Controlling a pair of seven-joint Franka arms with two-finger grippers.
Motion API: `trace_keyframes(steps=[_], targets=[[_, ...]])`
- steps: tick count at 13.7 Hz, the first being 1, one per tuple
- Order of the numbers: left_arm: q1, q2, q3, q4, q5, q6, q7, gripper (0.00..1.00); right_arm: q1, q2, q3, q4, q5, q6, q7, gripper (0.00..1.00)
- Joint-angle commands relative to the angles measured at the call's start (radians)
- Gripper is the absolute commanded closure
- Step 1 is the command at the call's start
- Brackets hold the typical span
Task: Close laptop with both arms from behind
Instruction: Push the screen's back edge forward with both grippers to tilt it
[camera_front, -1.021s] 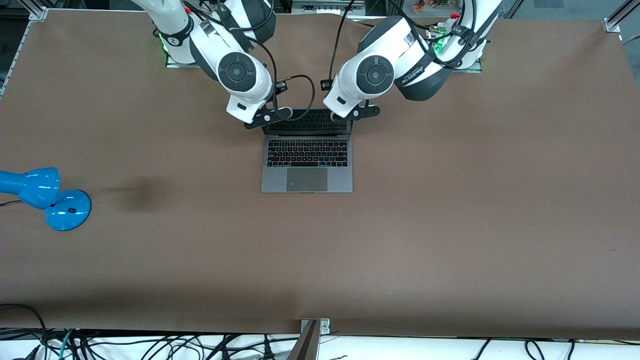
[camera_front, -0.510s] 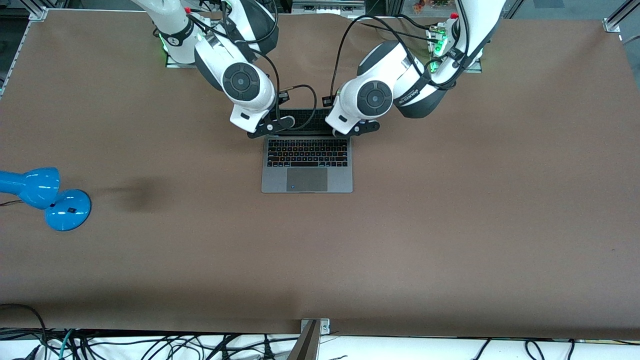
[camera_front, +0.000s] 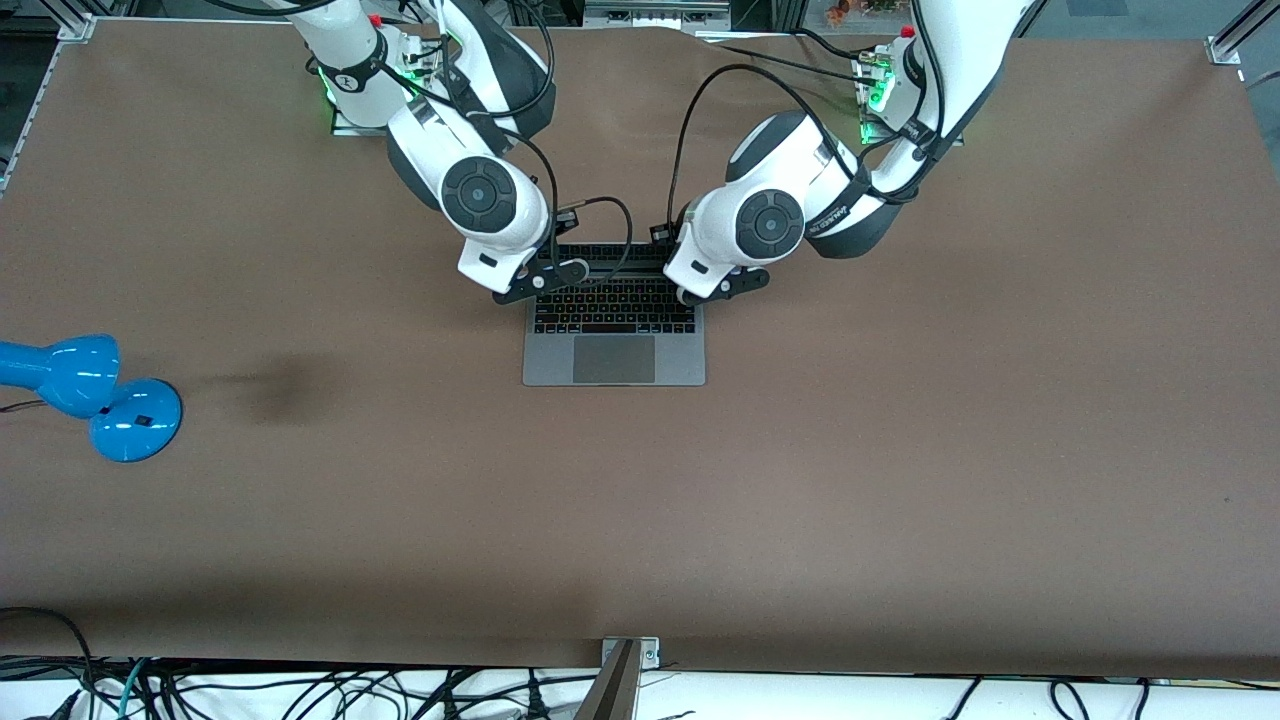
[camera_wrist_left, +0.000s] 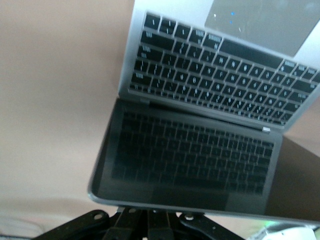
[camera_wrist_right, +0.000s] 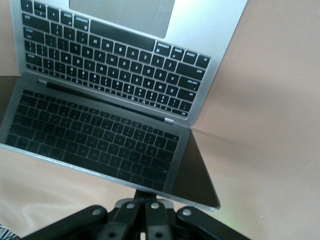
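The space-grey laptop (camera_front: 614, 360) lies at the table's middle, its lid partly open and leaning over the keyboard. The black screen (camera_wrist_left: 190, 155) mirrors the keys, also in the right wrist view (camera_wrist_right: 95, 135). My left gripper (camera_front: 722, 288) is shut, and its fingertips (camera_wrist_left: 155, 220) press against the lid's top edge at the corner toward the left arm's end. My right gripper (camera_front: 540, 280) is shut too. Its fingertips (camera_wrist_right: 146, 207) press against the same edge at the corner toward the right arm's end. Both white arms reach in from their bases over the lid.
A blue desk lamp (camera_front: 90, 395) sits at the table's edge toward the right arm's end, nearer the front camera than the laptop. Black cables (camera_front: 600, 215) hang between the two wrists above the lid. Brown tabletop (camera_front: 900, 450) surrounds the laptop.
Both grippers have moved toward the front camera and down, pushing the lid's top edge with them. The lid has tipped further over the keyboard, and less of the screen shows.
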Motion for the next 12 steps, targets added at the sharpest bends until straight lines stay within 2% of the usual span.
trace_keyframes(steps=[1,8,12], targets=[[-0.005,0.071,0.000,0.075,0.061,-0.003,-0.009,1.00,-0.002,0.055,-0.008,0.063,-0.022,-0.002,0.014,1.00],[-0.013,0.161,0.044,0.169,0.093,-0.003,-0.009,1.00,-0.002,0.151,-0.028,0.148,-0.077,0.011,0.014,1.00],[-0.013,0.213,0.063,0.204,0.119,-0.002,-0.009,1.00,-0.002,0.211,-0.043,0.172,-0.077,0.091,0.011,1.00]])
